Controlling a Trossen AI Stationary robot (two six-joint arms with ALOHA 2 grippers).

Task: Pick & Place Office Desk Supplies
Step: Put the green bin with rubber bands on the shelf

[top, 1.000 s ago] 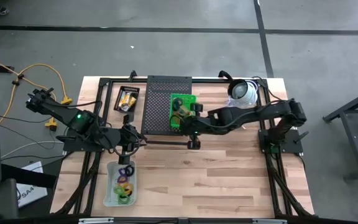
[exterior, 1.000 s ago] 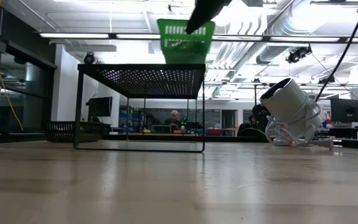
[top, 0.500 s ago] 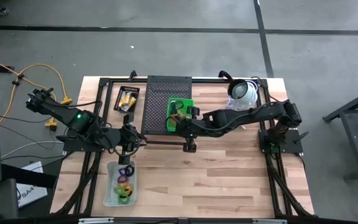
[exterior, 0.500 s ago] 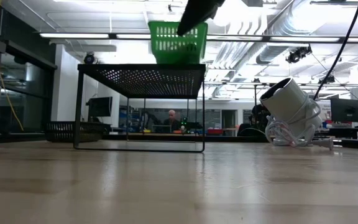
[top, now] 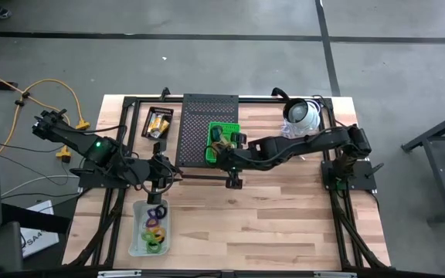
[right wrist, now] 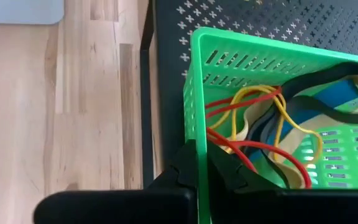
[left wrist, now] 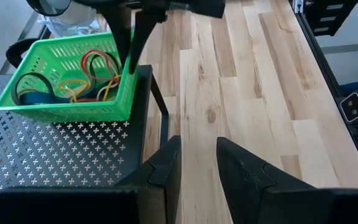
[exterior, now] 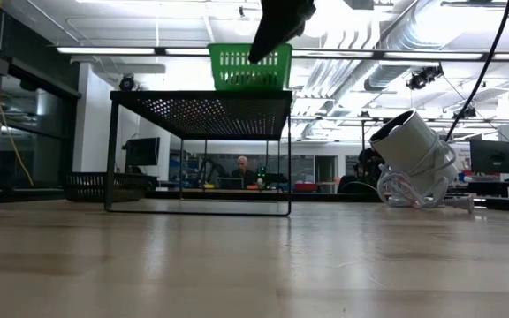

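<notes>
from above, a green basket of rubber bands is held on the black mesh shelf by the outstretched right gripper. at worktop height, it is seen resting on the shelf top. the right wrist view shows fingers clamped on its wall, presumably for placing. the left gripper is parked nearby, fingers parted, empty.

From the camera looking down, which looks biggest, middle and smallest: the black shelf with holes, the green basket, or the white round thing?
1. The black shelf, biggest by far.
2. The green basket, sitting on the shelf and pinched by the right gripper.
3. The white round thing, but it looks close to the basket, so that ranking is unsure.
</notes>
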